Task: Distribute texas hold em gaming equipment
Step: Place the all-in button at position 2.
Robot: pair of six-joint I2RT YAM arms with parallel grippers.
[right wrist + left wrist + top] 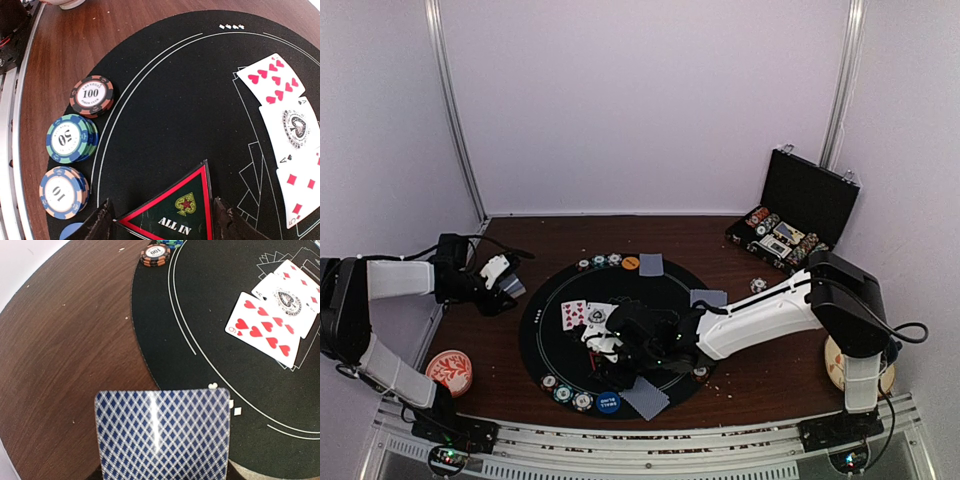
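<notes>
Mat [165, 100]: face-up cards [292, 127] spread on it.
Left claw [505, 281]: spread wide around your blue-backed deck [162, 435], at the mat's edge; thick, gripped across its width by its two sides.
Right claw [165, 222]: partway open, clamping the red triangle marker [176, 207] beside the chip stacks [91, 95]; stiff, light.
Views: your right wrist reads "ALL IN"; overhead can't.

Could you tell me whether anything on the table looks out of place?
One striped poker chip lies alone on bare wood just in front of the open chip case, off the black mat and away from the chip stacks at the mat's edge.
</notes>
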